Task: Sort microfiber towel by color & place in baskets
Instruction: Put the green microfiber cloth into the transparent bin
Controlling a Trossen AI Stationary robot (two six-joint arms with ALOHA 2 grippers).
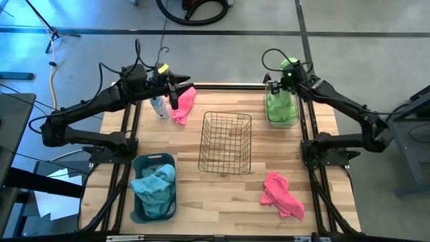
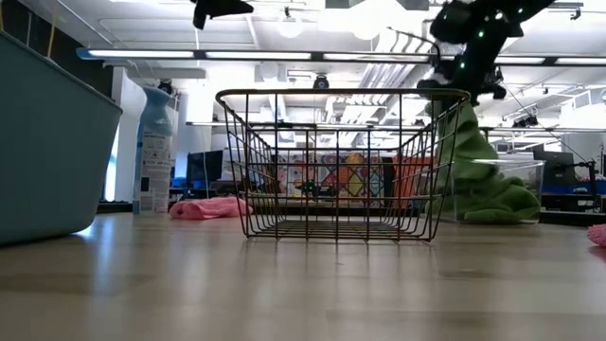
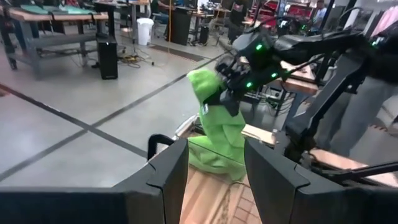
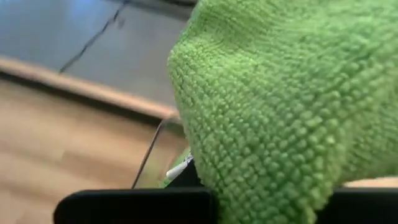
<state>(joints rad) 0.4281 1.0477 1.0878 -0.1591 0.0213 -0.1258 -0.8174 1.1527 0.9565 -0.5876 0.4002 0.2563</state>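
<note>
My right gripper (image 1: 287,74) is shut on a green towel (image 2: 472,156) above the clear bin (image 2: 526,176) at the table's far right. My left gripper (image 3: 216,168) is open and raised above the far left of the table, touching nothing. One pink towel (image 1: 183,105) lies crumpled on the table just below the left gripper. Another pink towel (image 1: 282,195) lies near the right front. The copper wire basket (image 1: 226,142) stands in the middle. The grey-blue tub (image 1: 138,202) at the near left holds teal towels (image 1: 156,183). My right gripper holds the green towel by its bunched upper end (image 3: 208,84), pinched between the fingers from above. One layer or several, I cannot tell. The towel hangs slack below the gripper, and its lower part (image 2: 492,201) is heaped in the clear bin.
A pale blue spray bottle (image 1: 159,106) stands upright at the far left, beside the pink towel and close to my left gripper. Bare wood shows between the wire basket and the tub and along the near edge. Arm frames run along both sides of the table.
</note>
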